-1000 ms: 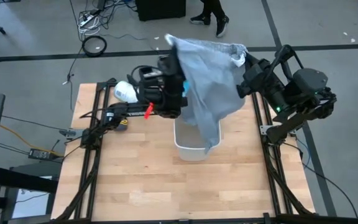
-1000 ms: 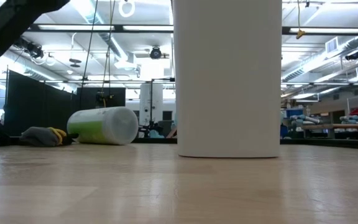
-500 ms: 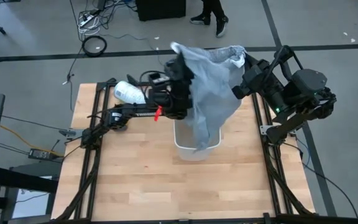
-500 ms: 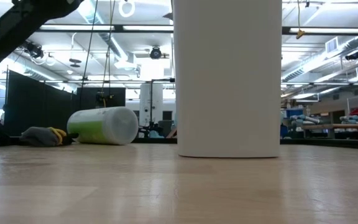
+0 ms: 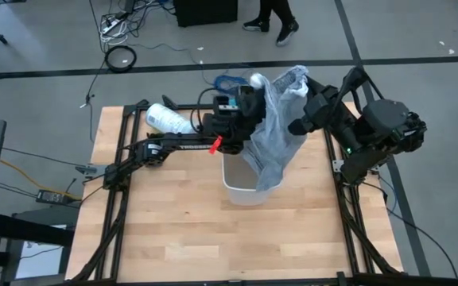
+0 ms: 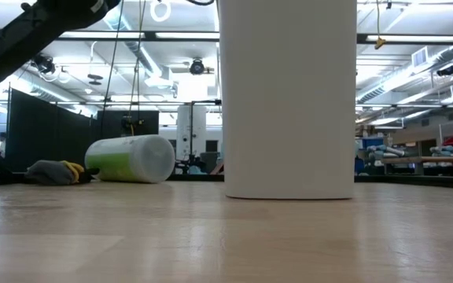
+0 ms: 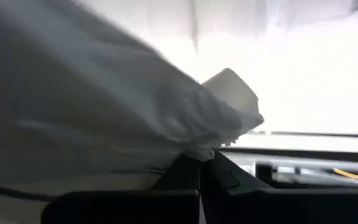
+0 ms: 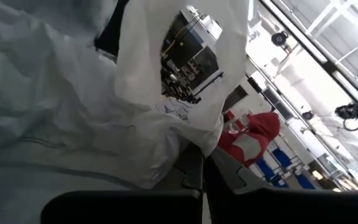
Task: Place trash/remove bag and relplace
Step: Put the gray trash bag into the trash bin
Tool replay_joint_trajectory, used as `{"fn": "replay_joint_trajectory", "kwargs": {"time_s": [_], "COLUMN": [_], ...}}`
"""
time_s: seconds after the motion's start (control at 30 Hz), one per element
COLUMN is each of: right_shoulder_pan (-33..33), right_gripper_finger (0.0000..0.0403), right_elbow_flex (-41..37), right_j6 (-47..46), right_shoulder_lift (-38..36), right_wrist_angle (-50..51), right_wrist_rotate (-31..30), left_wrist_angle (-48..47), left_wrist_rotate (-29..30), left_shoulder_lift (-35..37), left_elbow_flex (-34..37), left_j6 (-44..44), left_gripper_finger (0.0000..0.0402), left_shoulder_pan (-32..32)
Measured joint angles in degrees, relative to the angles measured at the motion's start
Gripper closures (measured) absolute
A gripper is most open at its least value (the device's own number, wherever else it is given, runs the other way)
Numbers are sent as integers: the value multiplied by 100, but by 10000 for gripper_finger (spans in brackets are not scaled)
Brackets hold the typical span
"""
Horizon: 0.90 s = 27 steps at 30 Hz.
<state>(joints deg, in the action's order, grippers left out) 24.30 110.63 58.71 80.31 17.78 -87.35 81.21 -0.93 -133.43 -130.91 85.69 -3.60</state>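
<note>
On the left of the table (image 5: 165, 230) lies the white roll (image 5: 168, 118), near the far edge, well clear of the work. My left tool (image 5: 254, 102) is up above the bin (image 5: 241, 189), clamped tight on one side of the bag (image 5: 275, 135) mouth; in the left wrist view a fold of bag is pinched between the closed fingers (image 7: 185, 171). My right tool (image 5: 302, 94) is closed on the opposite side of the mouth, film bunched at its fingers (image 8: 194, 168). I hold the two sides apart and high so the bag hangs free between them. Its long axis runs downward, mouth up at my tools, tail pointing into the bin, with the lowest part at or just inside the rim. I cannot see into the bin, so whether the tail has cleared it is hard to say.
</note>
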Motion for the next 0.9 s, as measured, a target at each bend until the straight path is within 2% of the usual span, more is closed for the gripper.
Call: {"fn": "replay_joint_trajectory", "kwargs": {"time_s": [0.17, 0.27, 0.53, 0.7, 0.9], "right_shoulder_pan": [157, 245, 275, 275, 263], "right_gripper_finger": [403, 403, 403, 403, 403], "right_elbow_flex": [0, 0, -4, -4, -4], "right_j6": [-159, -177, -216, -214, -209], "right_shoulder_lift": [21, 25, 23, 22, 22], "right_wrist_angle": [6, 5, 2, 2, 2], "right_wrist_rotate": [-115, -137, -168, -177, -177], "left_wrist_angle": [-344, -807, -1854, -2968, -4463], "left_wrist_rotate": [-1047, -1975, -4062, -5226, -5674], "left_shoulder_lift": [33, 116, 453, 823, 1167], "left_elbow_flex": [4, 6, 5, 6, 0], "left_j6": [1094, 1627, 2231, 1964, 1373], "left_gripper_finger": [401, 401, 401, 401, 401], "left_shoulder_pan": [-36, -37, -88, -214, -315]}}
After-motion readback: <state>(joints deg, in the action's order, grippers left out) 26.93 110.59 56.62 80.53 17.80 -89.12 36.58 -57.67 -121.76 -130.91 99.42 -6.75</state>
